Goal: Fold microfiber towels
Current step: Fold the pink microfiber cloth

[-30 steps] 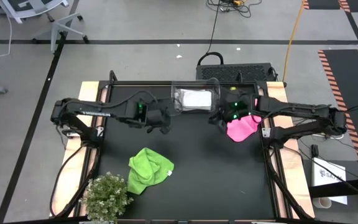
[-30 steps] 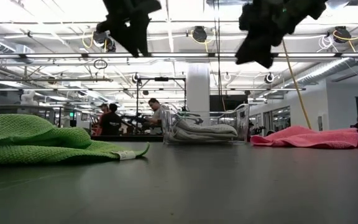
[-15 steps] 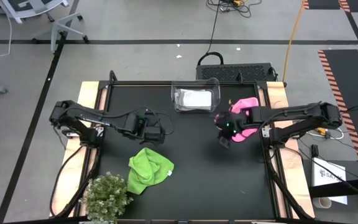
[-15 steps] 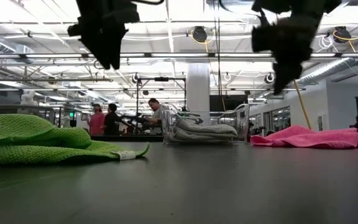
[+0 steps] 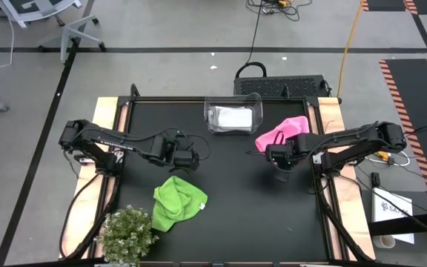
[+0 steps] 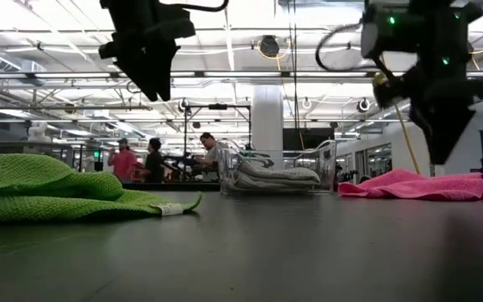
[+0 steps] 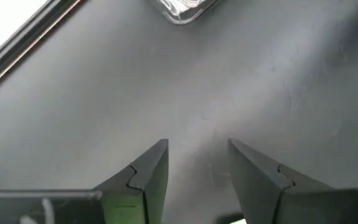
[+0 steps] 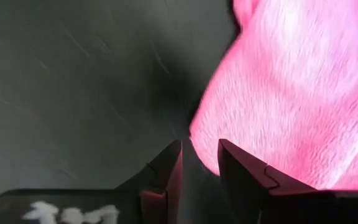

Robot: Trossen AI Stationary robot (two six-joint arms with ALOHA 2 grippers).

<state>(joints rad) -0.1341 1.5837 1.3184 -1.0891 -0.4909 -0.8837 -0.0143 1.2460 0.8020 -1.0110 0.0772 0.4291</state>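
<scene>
Between towels: pink towel (image 5: 282,134) lies crumpled by right end effector (image 5: 281,176), green towel (image 5: 176,202) near left end effector (image 5: 187,159); both spread, empty. Next: pinch a pink corner

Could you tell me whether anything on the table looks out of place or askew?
Yes: the lime green towel lies crumpled beside the plant, and the pink towel sits bunched near the table's right edge. Neither is folded flat.
</scene>
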